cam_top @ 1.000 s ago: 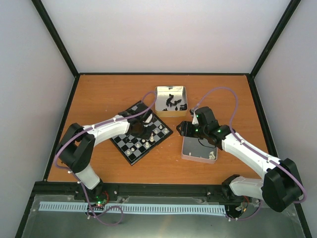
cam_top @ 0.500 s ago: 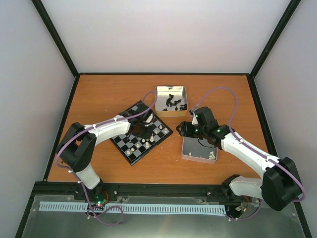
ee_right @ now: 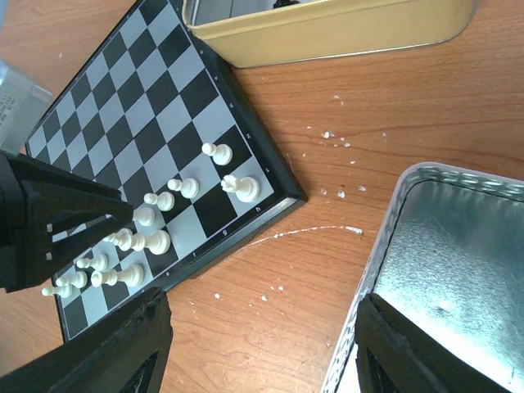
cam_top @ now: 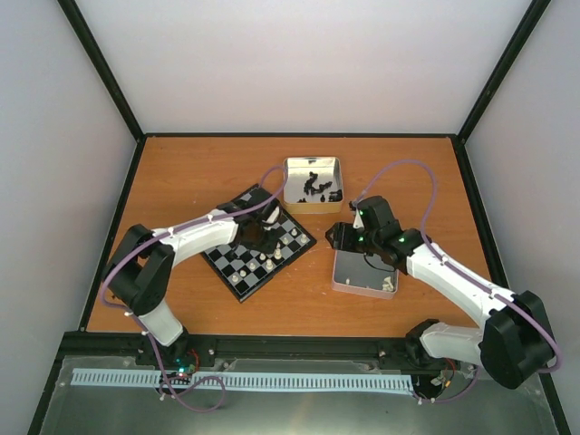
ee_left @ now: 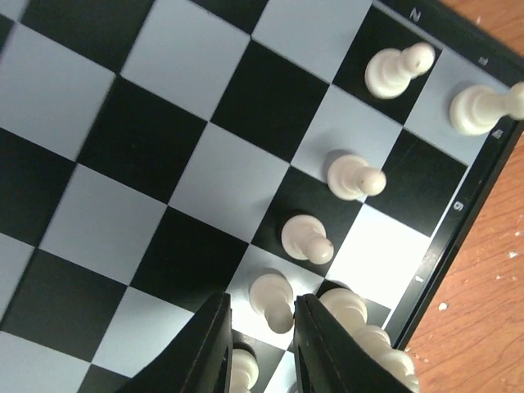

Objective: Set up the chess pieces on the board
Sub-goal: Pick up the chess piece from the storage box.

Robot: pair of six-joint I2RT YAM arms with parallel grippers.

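The board [cam_top: 272, 276] lies tilted left of the table's middle, its chequers filling the left wrist view [ee_left: 164, 123]. Several white chess pieces [ee_right: 147, 237] stand in rows by its near edge. My left gripper [cam_top: 265, 237] hangs low over that edge. Its jaws [ee_left: 260, 303] are slightly apart, open around a white pawn [ee_left: 274, 299] that stands on a pale square. The pawn is close to the right finger and clear of the left. My right gripper [cam_top: 337, 236] hovers wide open and empty [ee_right: 262, 307] over bare wood between the board and the silver tin.
A gold tin [cam_top: 313, 184] with black chessmen sits behind the board, its wall showing in the right wrist view [ee_right: 327, 33]. The silver tin [cam_top: 364, 272] lies under my right arm with a few white pieces [cam_top: 388, 283] at its near corner. White crumbs dot the wood.
My left jaws have parted a little, letting go of the white pawn, which now stands on its square. The right arm has hardly moved.
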